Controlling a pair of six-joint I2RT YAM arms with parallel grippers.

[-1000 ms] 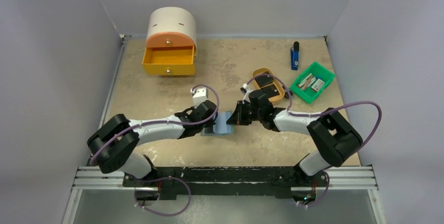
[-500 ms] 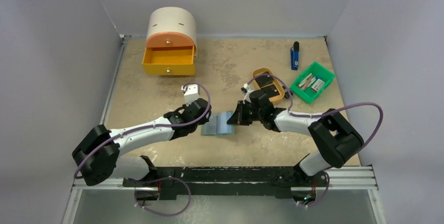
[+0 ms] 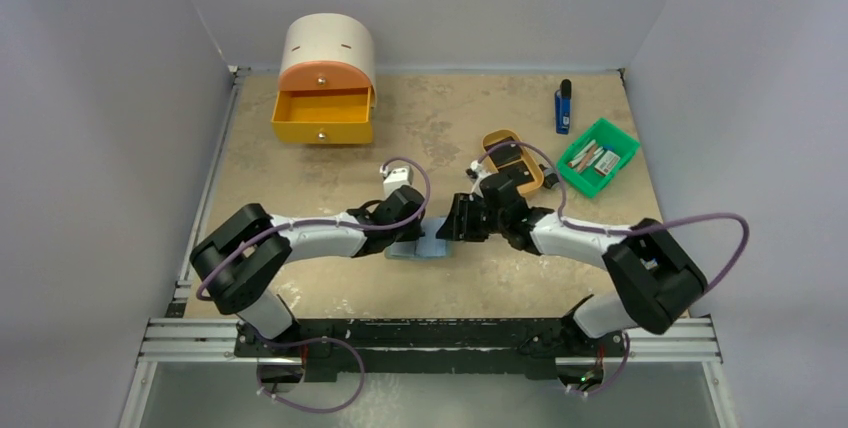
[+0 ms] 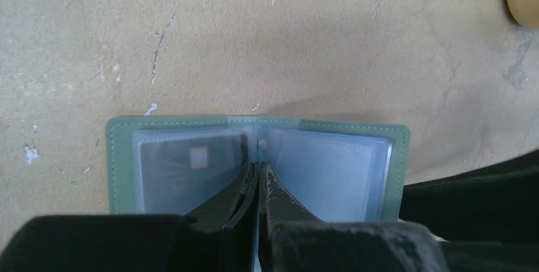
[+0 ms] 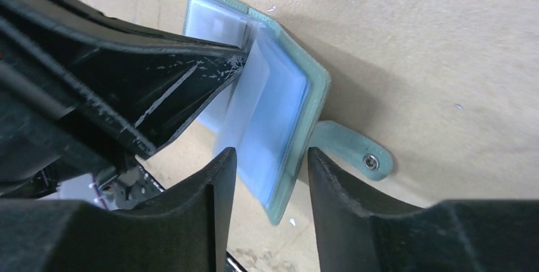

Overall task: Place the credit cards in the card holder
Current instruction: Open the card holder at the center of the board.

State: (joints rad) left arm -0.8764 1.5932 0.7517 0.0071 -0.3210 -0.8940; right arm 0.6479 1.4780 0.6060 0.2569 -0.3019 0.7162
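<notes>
The grey-green card holder [image 4: 381,135] lies open on the table, also seen from above [image 3: 428,246]. One black credit card [image 4: 184,170] with a light mark sits in its left pocket. My left gripper [image 4: 259,168] is shut at the fold, pinching a clear pocket leaf [image 5: 245,103] that stands up from the holder. My right gripper [image 5: 270,161] is open, its fingers [image 5: 219,183] straddling the holder's right cover [image 5: 311,103] without touching it; the side tab [image 5: 356,151] lies just beyond. Two more black credit cards [image 3: 507,155] lie in the tan tray [image 3: 490,137].
An orange-and-white drawer box [image 3: 324,48] with its drawer [image 3: 322,118] pulled open stands at the back left. A blue lighter-like stick [image 3: 563,108] and a bright green bin [image 3: 625,143] holding small items are at the back right.
The left arm swung out to the left and came back to the holder, its gripper now closed at the fold. The right gripper has opened, letting go of the holder's edge.
</notes>
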